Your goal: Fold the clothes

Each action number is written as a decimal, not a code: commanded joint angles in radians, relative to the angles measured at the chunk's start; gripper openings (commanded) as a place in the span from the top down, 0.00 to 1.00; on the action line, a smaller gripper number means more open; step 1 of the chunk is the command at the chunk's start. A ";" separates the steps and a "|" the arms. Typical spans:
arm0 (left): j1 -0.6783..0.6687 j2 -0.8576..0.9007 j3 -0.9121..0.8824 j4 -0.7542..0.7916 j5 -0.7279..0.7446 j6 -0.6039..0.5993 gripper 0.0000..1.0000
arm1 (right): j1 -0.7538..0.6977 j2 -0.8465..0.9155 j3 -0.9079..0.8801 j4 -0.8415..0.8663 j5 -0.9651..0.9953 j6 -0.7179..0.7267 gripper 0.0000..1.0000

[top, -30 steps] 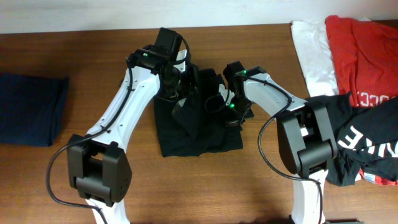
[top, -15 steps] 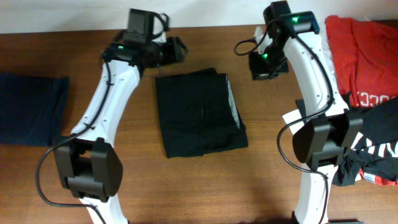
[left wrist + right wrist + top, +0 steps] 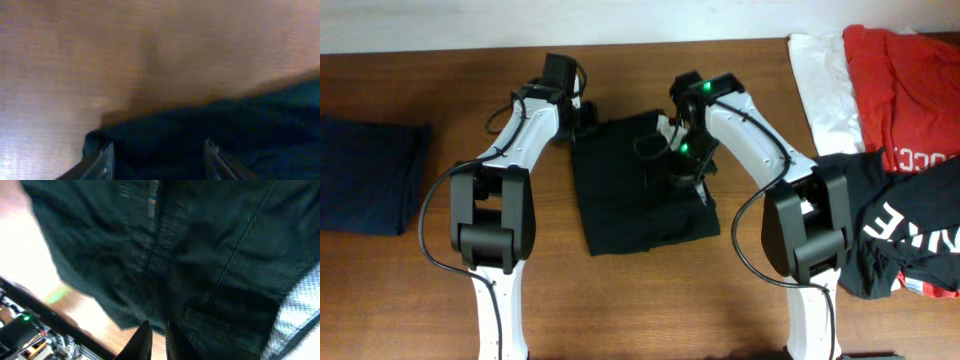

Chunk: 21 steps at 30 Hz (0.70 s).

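The large black garment (image 3: 640,190) lies folded flat at the table's middle, with a pale inner strip (image 3: 697,165) along its right edge. My left gripper (image 3: 588,118) is at its upper left corner. In the left wrist view this gripper (image 3: 160,152) is open, its fingers spread wide over the dark cloth (image 3: 225,130) near the cloth's edge. My right gripper (image 3: 682,172) sits low over the garment's upper right part. Seen from its own wrist, the right gripper (image 3: 156,327) has its fingers almost together with nothing between them, and black cloth (image 3: 200,255) and the pale strip (image 3: 295,310) lie ahead.
A folded navy garment (image 3: 370,175) lies at the far left. At the right edge lie a white one (image 3: 825,85), a red one (image 3: 905,80) and a black one with white letters (image 3: 905,230). Bare wooden table (image 3: 670,300) shows in front.
A second ago both grippers held bunched black cloth. They let go and lifted toward the far edge, leaving it flat. Now the left is back down at its upper left corner and the right is above its right side.
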 commanded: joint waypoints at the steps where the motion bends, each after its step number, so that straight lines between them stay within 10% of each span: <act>1: 0.001 0.028 0.004 -0.173 -0.016 0.019 0.44 | 0.003 -0.003 -0.119 0.023 0.042 0.005 0.68; 8: 0.001 0.028 0.004 -0.678 -0.007 0.018 0.51 | -0.050 -0.002 -0.222 0.148 0.533 0.058 0.66; 14: 0.005 -0.008 0.085 -0.662 0.108 0.114 0.50 | -0.084 -0.007 0.021 0.029 0.515 0.050 0.66; 16: 0.005 -0.018 0.150 -0.633 0.182 0.204 0.40 | -0.082 -0.016 0.121 -0.034 0.492 0.050 0.64; 18: 0.005 -0.018 0.168 -0.586 0.294 0.258 0.07 | -0.082 -0.019 0.192 -0.080 0.481 0.050 0.61; 21: 0.002 -0.017 0.149 -0.511 0.417 0.330 0.01 | -0.082 -0.019 0.265 -0.127 0.481 0.051 0.60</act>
